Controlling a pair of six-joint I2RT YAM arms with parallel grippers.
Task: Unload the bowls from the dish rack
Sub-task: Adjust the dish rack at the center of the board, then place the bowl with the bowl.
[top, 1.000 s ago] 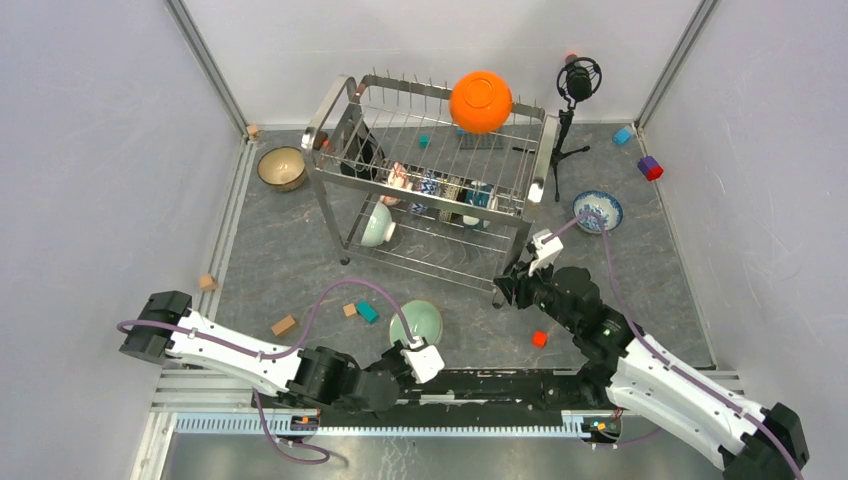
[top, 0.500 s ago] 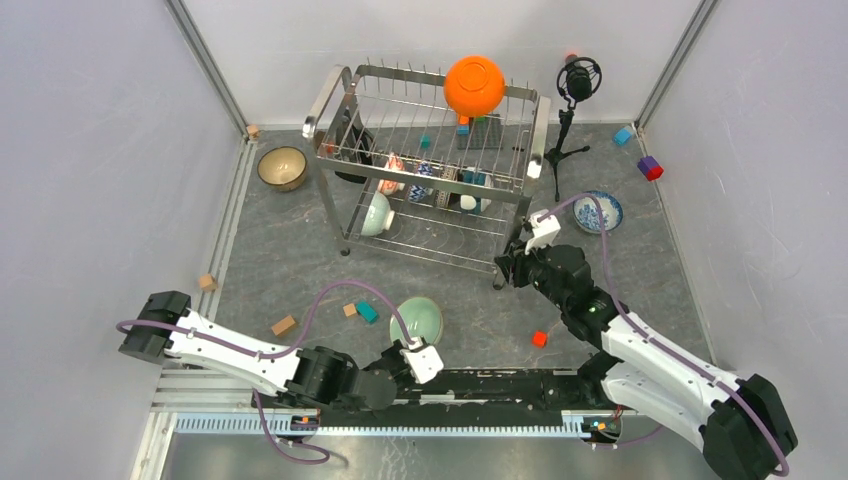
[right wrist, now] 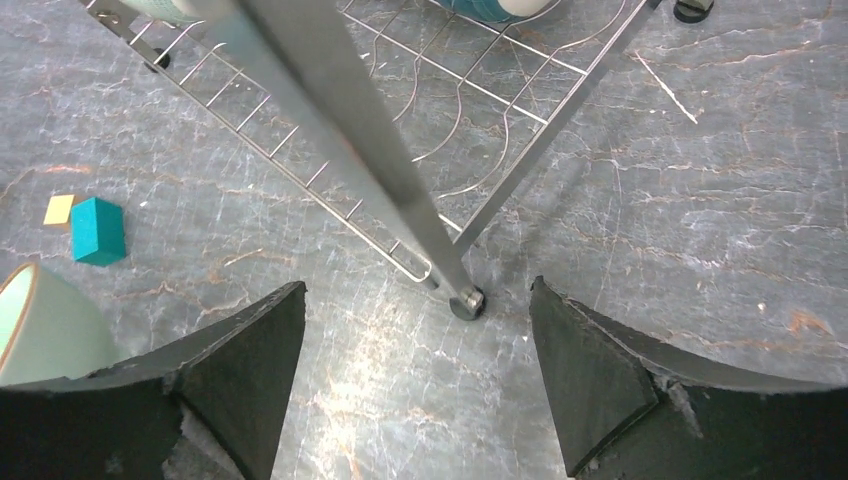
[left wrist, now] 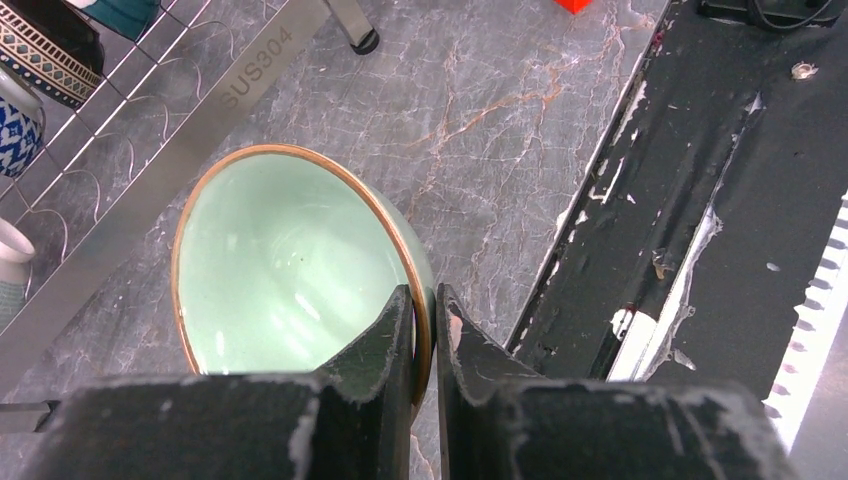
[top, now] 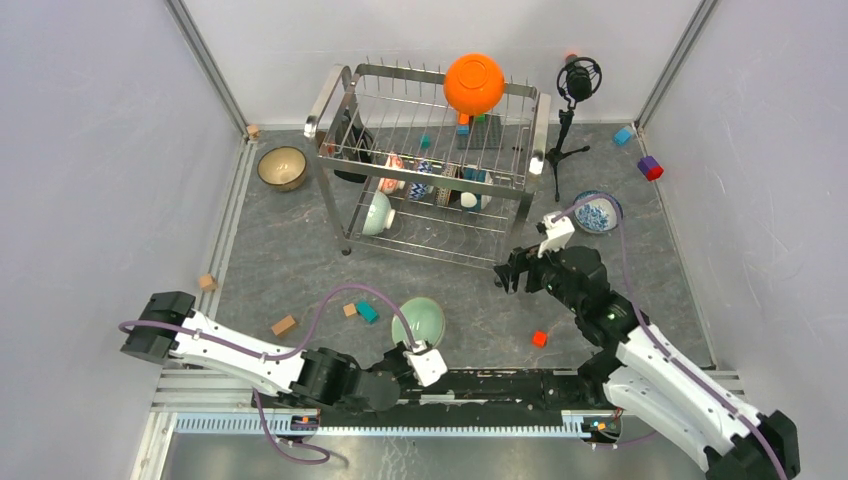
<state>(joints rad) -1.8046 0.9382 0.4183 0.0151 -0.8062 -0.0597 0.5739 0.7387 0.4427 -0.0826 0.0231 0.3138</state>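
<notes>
The steel dish rack [top: 325, 98] stands at the back centre. An orange bowl [top: 474, 83] sits on its top tier, with patterned bowls [top: 420, 180] and a pale green one [top: 376, 214] lower down. My left gripper [left wrist: 425, 310] is shut on the rim of another pale green bowl [left wrist: 290, 260], which is at the near edge of the table [top: 418, 322]. My right gripper [right wrist: 418, 285] is open in front of the rack's near right leg [right wrist: 340, 120]. The leg's foot [right wrist: 466, 303] lies between the spread fingers and touches neither.
A blue-and-white bowl [top: 598, 211] sits right of the rack and a brown-gold bowl [top: 282, 167] sits left of it. A black microphone stand [top: 575, 90] is behind on the right. Small blocks lie about: red [top: 540, 339], teal [top: 367, 312], wooden [top: 284, 325], blue [top: 622, 135].
The rack, tilted and shifted a second ago, now stands level farther back. My right gripper has opened off the rack's leg and drawn back a little. The left arm holds still.
</notes>
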